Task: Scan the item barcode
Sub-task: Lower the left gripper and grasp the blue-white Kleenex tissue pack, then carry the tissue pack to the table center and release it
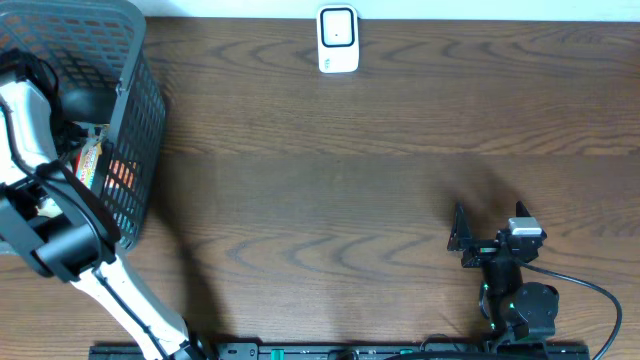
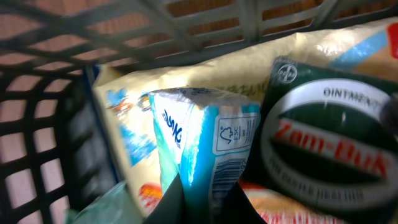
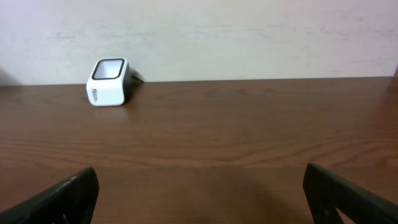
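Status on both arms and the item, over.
Left gripper shut on blue pack inside basket. Right gripper open above table. Zam-Buk box close beside pack; scanner across table.

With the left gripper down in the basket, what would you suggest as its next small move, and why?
Probably a short, straight lift. The left gripper looks shut on the blue-and-white pack, which sits close beside the green Zam-Buk box inside the basket. Raising it vertically should clear its neighbours and the basket wall before it is carried to the scanner.
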